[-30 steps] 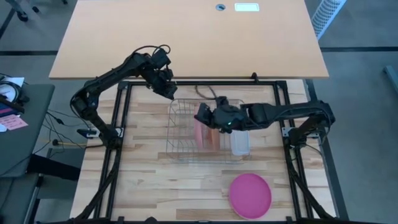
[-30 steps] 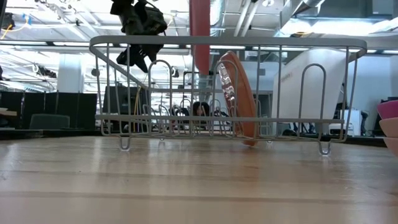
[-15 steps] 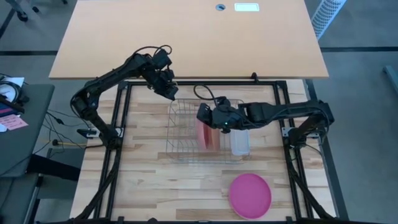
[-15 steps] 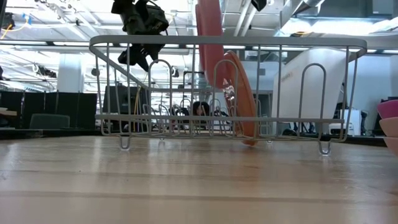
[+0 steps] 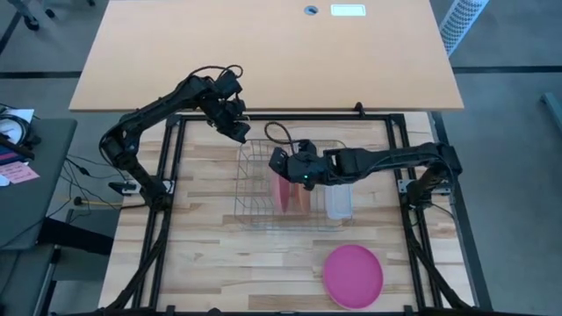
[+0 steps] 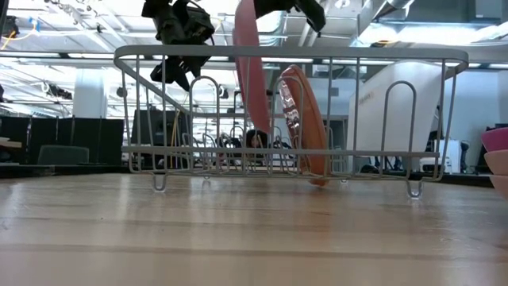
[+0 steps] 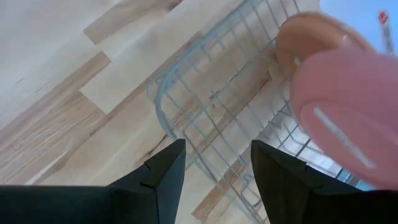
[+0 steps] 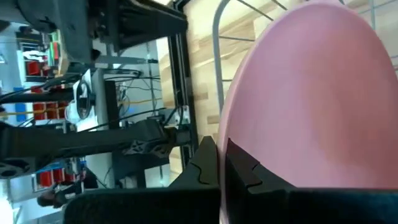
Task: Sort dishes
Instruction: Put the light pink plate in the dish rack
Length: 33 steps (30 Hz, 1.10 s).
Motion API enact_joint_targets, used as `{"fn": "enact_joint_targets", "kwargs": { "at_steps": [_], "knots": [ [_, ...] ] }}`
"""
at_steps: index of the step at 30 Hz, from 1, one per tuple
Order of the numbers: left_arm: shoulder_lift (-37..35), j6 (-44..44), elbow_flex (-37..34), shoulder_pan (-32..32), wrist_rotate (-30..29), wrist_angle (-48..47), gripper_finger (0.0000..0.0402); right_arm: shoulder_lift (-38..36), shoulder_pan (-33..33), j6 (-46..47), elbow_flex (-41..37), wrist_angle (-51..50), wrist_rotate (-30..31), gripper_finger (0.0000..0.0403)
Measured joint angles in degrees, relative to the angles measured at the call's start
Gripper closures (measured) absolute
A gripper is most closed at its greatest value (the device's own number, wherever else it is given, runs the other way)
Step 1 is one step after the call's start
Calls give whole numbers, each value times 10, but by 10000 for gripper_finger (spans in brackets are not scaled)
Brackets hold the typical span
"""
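The wire rack [image 5: 290, 186] is set mid-table, with bare wood left open on its left side and in front of it. The left gripper [image 5: 239, 128] is held just off the rack's far-left corner, above the rim, jaws parted, nothing between the fingers [image 7: 163, 180] (rack corner seen past them in the left wrist view).

The right gripper [image 5: 294, 167] is positioned over the middle of the rack, clamped on the rim of a pale pink plate [image 6: 251, 75]. That plate is held on edge, slightly tilted, its lower part down among the rack wires, its top above the rack rim. Whether its bottom edge rests in a slot cannot be told.

Just beside it, to the right in the low view, a salmon-orange plate [image 6: 305, 127] is stood leaning in the rack. A translucent tub [image 5: 339, 200] is placed against the rack's right side.

A magenta plate [image 5: 353, 275] is laid flat on the wood near the front edge, well apart from the rack, right of centre.

The wooden table [image 5: 202, 254] is framed by black rails; a large tan board [image 5: 263, 53] is seen beyond it. An office room with ceiling lights is visible behind in the low view.
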Motion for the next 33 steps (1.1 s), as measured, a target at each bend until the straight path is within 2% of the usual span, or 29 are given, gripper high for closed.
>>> {"fn": "enact_joint_targets", "kwargs": {
  "at_steps": [17,25,33],
  "knots": [
    [0,25,0,0,-2,-6,224,0,-7,-25,0,-19,0,403],
    [0,32,0,0,-9,-6,224,0,-10,-58,0,-21,-19,403],
    [0,29,0,0,-8,-8,224,0,-11,-51,-23,-19,-30,403]
  ]
}}
